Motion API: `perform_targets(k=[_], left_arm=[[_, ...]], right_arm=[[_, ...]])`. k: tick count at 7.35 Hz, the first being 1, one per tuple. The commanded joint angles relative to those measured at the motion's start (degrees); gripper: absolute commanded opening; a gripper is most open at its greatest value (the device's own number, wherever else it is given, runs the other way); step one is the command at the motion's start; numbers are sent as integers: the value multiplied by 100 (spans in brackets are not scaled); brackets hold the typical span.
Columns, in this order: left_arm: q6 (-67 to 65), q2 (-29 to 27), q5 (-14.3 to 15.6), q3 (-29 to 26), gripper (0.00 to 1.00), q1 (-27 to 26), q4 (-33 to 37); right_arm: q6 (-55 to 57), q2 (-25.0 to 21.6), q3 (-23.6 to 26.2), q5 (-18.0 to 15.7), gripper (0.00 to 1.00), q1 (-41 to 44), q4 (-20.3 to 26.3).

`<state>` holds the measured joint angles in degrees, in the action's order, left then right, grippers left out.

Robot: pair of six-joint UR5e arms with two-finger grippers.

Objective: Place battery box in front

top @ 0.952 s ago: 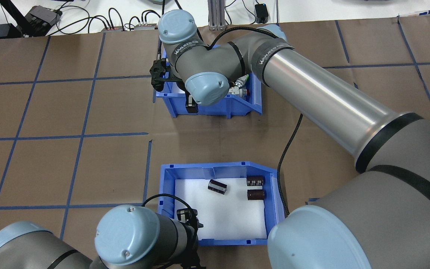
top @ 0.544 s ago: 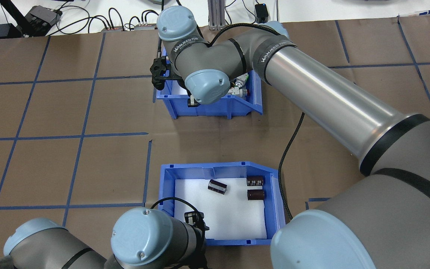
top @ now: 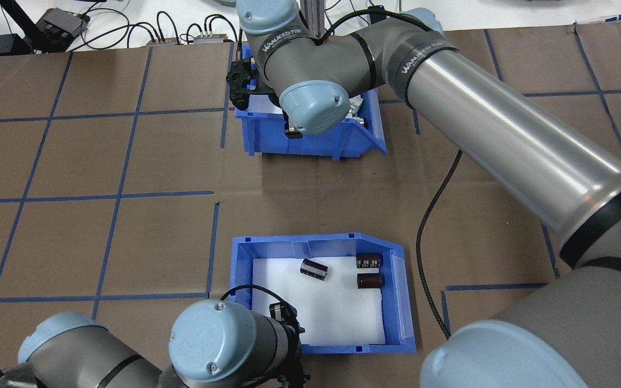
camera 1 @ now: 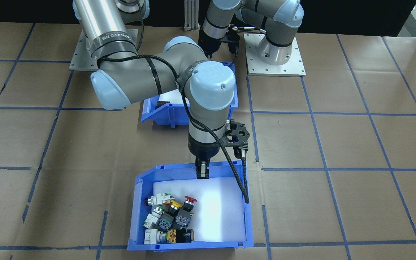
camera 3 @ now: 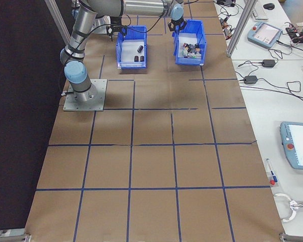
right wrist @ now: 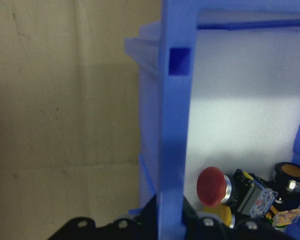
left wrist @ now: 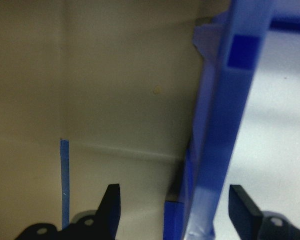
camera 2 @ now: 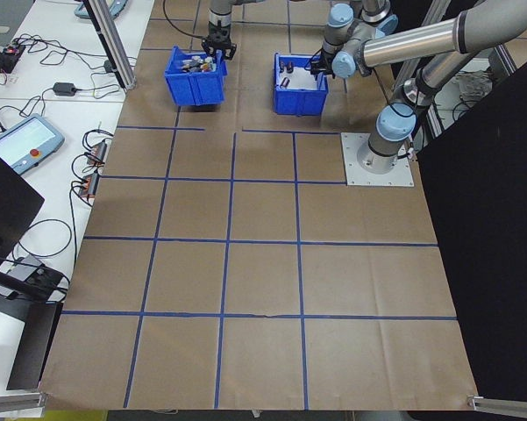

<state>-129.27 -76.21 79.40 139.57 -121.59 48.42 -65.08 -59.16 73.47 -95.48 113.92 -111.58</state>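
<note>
The battery box (top: 316, 242), a blue bin with a white foam floor, sits near the robot and holds three dark cells (top: 314, 269). My left gripper (left wrist: 174, 195) is open at the box's near-left corner. Its fingers (left wrist: 111, 202) straddle the box's blue wall (left wrist: 219, 125) without pinching it. The second blue bin (camera 1: 135, 202), filled with coloured push-button switches (camera 1: 170, 216), lies on the far side of the table. My right gripper (camera 1: 202, 173) is shut on that bin's robot-side wall (right wrist: 174, 125).
The right arm's long forearm (top: 504, 140) and its hanging black cable (top: 423, 242) pass beside the battery box. Brown paper with a blue tape grid (top: 122, 194) covers the table. Cables and devices (top: 62, 24) lie beyond the far edge.
The right arm has carried the switch bin farther from the robot and slightly right. The left wrist has shifted right, closer to the battery box's near-left corner.
</note>
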Motion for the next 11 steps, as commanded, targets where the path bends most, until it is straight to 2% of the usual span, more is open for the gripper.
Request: perform_targets(k=[1, 2, 3, 4, 5, 6, 7, 8, 9, 10, 11], left_arm=[[-2, -8, 347, 0, 23, 4, -349], [51, -8, 340, 8, 7, -5, -386], [103, 0, 340, 8, 0, -5, -430], [139, 9, 366, -9, 0, -5, -439], [409, 148, 766, -44, 0, -14, -439], [821, 298, 1188, -70, 0, 21, -439], [1329, 543, 1210, -105, 0, 187, -404], [1674, 650, 1201, -149, 0, 597, -369], [1964, 486, 1131, -298, 0, 1071, -351], [2420, 397, 1009, -543, 0, 1450, -264], [2781, 213, 747, -858, 0, 1758, -89]], right_arm=[[-441, -480, 44, -111, 0, -665, 530], [-696, -648, 44, -120, 0, -1000, 767], [-1012, -815, 44, -233, 0, -1342, 1040], [-1276, -956, 44, -670, 0, -1616, 1321], [-1522, -1053, 44, -1013, 0, -1923, 1541], [-1682, -1115, 53, -1182, 0, -2213, 1665], [-2092, -1255, 192, -1192, 0, -2486, 1727], [-2401, -1508, 559, -1114, 0, -2836, 1597], [-2587, -1807, 1050, -1009, 0, -3205, 1265], [-3128, -2036, 1551, -869, 0, -3470, 696], [-3420, -2230, 1982, -676, 0, -3612, 308]])
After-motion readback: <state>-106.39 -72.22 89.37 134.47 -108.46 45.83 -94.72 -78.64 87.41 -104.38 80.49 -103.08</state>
